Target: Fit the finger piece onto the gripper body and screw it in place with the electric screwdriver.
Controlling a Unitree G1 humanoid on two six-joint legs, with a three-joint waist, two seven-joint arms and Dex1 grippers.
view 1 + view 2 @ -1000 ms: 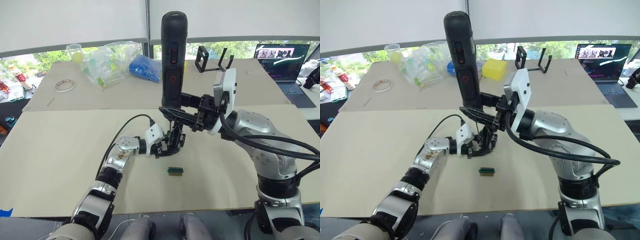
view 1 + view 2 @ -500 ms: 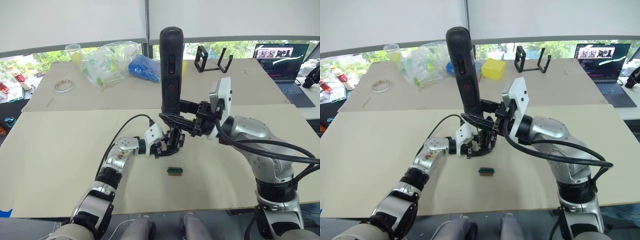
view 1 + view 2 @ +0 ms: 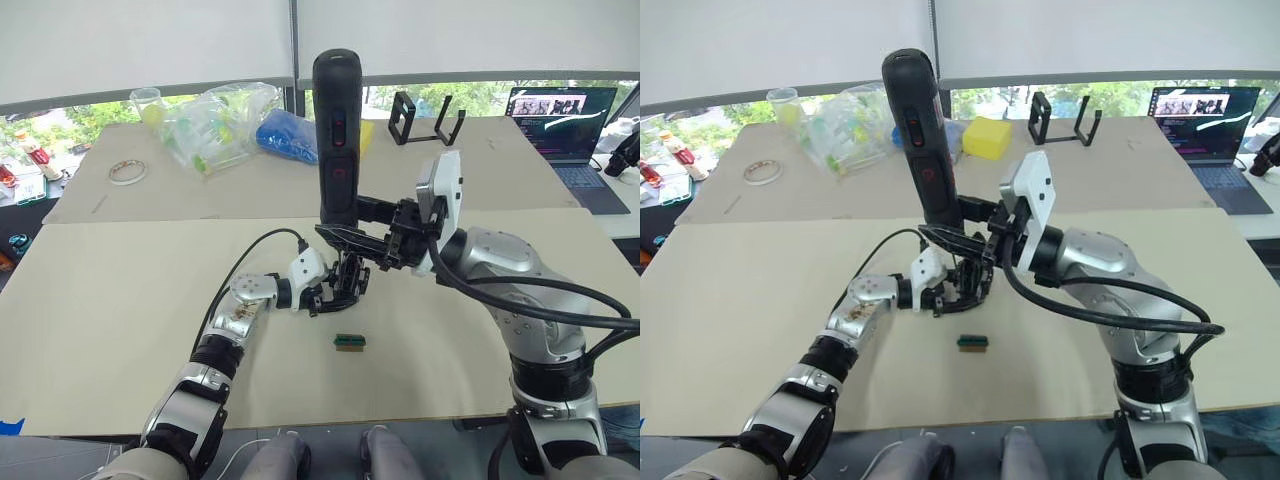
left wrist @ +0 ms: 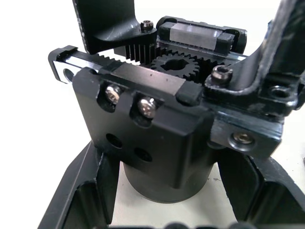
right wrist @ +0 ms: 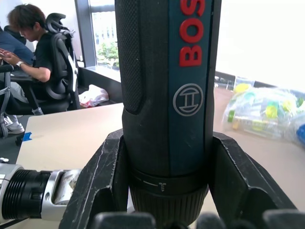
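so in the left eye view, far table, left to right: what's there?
Roll of tape → clear plastic bag of bright items → blue crumpled bag → black open-frame stand → open laptop.

right tool [image 3: 962,233]: grips electric screwdriver [image 3: 922,137] upright | left tool [image 3: 945,293]: at gripper body [image 3: 968,283]

A beige-covered table [image 3: 120,300] fills the foreground. At twelve o'clock, white blinds [image 3: 150,45] hang over windows [image 3: 60,125] showing greenery; a laptop [image 3: 560,112] glows at two o'clock.
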